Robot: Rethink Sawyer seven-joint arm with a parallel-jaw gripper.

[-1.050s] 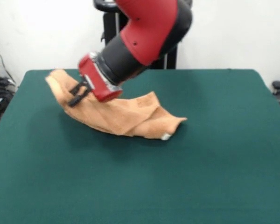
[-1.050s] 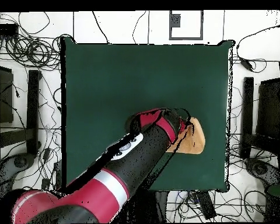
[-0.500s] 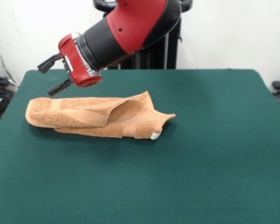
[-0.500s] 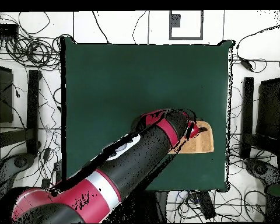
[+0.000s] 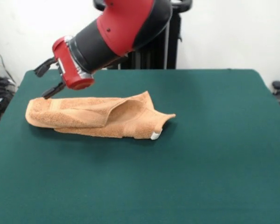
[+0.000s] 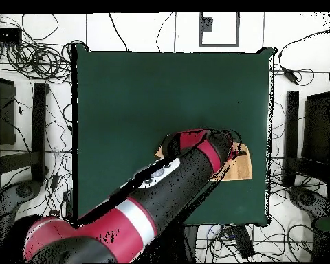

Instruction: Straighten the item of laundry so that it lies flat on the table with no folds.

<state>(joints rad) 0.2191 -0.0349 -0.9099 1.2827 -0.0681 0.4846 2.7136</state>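
Having dropped the towel point(image 5: 95, 117), the gripper point(image 5: 45, 79) drew back above its end, fingers spread and empty; a lengthwise fold remained, needing another grasp.

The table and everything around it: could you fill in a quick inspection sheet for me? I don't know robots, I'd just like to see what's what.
Surface: the table has a dark green top.
Job's things: the towel, orange-tan, lies on the table, not flat; a fold runs along it and one end is bunched, with a white tag there.
Clutter: nothing seen on the table besides the towel.
Grippers: the gripper is open, holding nothing, above the towel's other end.
Cables: many loose cables on the floor around the table in the overhead view.
Surroundings: white wall behind the table; dark stands beside it.
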